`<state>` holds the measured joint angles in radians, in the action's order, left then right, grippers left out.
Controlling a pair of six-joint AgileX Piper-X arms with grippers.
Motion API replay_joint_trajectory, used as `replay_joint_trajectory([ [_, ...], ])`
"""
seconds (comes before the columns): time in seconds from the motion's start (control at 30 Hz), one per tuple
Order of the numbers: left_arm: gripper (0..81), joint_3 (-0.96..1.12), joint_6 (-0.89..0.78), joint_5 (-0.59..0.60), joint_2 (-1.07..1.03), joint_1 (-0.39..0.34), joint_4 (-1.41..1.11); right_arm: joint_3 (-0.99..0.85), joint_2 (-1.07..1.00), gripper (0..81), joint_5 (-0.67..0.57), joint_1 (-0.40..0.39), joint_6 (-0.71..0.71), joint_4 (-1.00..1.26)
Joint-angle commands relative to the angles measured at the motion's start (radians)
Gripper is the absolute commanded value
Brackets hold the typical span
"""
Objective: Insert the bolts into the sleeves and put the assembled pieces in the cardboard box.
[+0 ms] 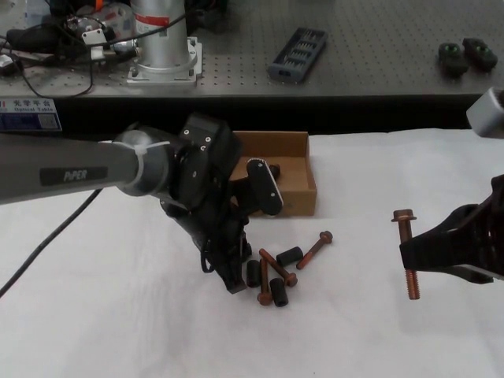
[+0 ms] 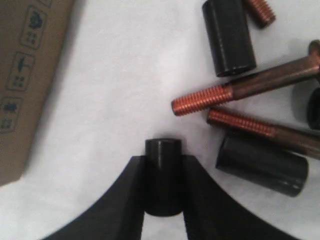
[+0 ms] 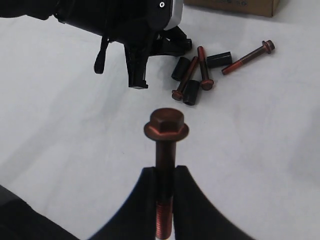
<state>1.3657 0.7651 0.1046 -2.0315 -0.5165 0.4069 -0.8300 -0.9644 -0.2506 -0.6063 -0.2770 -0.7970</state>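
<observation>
Right now my left gripper (image 2: 163, 161) is clamped on a black sleeve (image 2: 163, 187), low over the white cloth (image 2: 110, 100) and just beside the cardboard box (image 2: 30, 75). Whether the sleeve touches the cloth I cannot quite tell. Close ahead of it lie loose bolts (image 2: 240, 87) and spare sleeves (image 2: 229, 37), heaped together. My right gripper (image 3: 165, 172) pinches a copper-coloured bolt (image 3: 166, 131) by its shank, upright with the head on top, well apart from that heap.
</observation>
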Motion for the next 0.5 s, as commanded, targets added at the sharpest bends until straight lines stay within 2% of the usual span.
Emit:
replay_joint_trajectory([
  [0.0,0.6,0.002,-0.07,-0.058,0.05,0.0,0.087,-0.001,0.01,2.0,-0.01,0.012,0.011,0.024],
  [0.17,0.6,0.002,-0.23,-0.037,0.172,0.0,0.202,-0.003,0.01,2.0,-0.013,0.028,0.008,0.077],
  [0.37,0.6,0.002,-0.344,0.116,0.312,0.0,0.336,-0.003,0.007,2.0,-0.013,0.028,-0.009,0.159],
  [0.47,0.6,-0.007,-0.393,0.203,0.371,0.0,0.359,-0.003,0.0,2.0,-0.017,0.028,-0.077,0.225],
])
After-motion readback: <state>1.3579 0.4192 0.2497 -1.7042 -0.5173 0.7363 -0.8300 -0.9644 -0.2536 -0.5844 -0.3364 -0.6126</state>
